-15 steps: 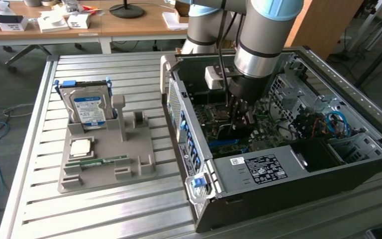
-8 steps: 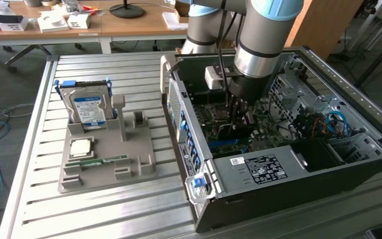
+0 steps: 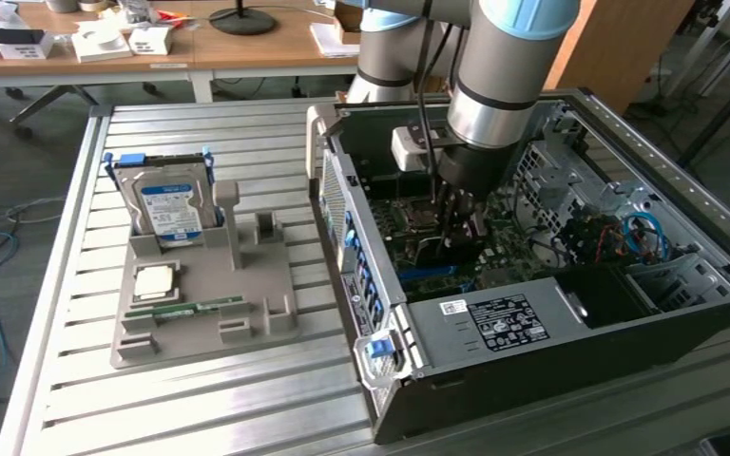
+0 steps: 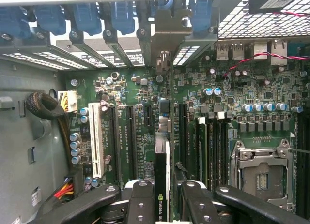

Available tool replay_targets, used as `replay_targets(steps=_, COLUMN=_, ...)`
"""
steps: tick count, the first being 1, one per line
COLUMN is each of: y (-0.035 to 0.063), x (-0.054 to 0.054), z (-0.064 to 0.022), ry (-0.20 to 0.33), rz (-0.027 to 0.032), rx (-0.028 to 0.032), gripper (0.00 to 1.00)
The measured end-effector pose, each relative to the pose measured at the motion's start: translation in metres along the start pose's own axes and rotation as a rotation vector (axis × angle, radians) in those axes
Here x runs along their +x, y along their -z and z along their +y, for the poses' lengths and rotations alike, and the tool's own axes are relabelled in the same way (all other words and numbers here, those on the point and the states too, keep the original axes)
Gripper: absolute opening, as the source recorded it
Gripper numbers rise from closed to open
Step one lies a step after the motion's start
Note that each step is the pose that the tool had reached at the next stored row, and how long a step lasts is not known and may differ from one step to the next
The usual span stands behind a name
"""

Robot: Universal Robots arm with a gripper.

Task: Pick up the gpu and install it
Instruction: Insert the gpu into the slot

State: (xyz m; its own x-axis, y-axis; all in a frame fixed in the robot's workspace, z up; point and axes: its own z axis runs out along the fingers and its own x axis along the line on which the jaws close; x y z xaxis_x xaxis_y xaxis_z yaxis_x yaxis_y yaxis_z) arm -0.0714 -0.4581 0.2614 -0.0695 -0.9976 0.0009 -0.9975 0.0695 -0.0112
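The gpu (image 4: 162, 158) is a thin dark card seen edge-on, standing upright over the green motherboard (image 4: 232, 88) between two long black slots. Its silvery metal bracket (image 4: 169, 33) reaches the case's rear slot openings. My gripper (image 4: 162, 190) is shut on the card's near end, with one black finger (image 4: 140, 202) on each side. In the exterior view my gripper (image 3: 451, 217) reaches straight down into the open computer case (image 3: 492, 318), near its middle. Whether the card's edge sits in a slot I cannot tell.
A white slot (image 4: 95, 141) and an empty processor socket (image 4: 261, 171) flank the card. On the exterior view's left a grey holder (image 3: 206, 304) carries a hard drive (image 3: 168, 211), a chip (image 3: 156, 280) and a green memory stick (image 3: 187, 309). Blue latches (image 4: 85, 16) line the case's rear.
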Motion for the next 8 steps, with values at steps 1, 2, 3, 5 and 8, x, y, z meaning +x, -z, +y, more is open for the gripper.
replay_targets(steps=1, y=0.0, x=0.0, z=0.0, ry=0.0, rz=0.0, rx=0.0, gripper=0.26)
replay_targets(steps=2, y=0.0, x=0.0, z=0.0, ry=0.0, rz=0.0, rx=0.0, gripper=0.26)
replay_targets(steps=3, y=0.0, x=0.0, z=0.0, ry=0.0, rz=0.0, rx=0.0, gripper=0.26)
replay_targets(steps=5, y=0.0, x=0.0, z=0.0, ry=0.0, rz=0.0, rx=0.0, gripper=0.26)
replay_targets(steps=8, y=0.0, x=0.0, z=0.0, ry=0.0, rz=0.0001, rx=0.0, gripper=0.26)
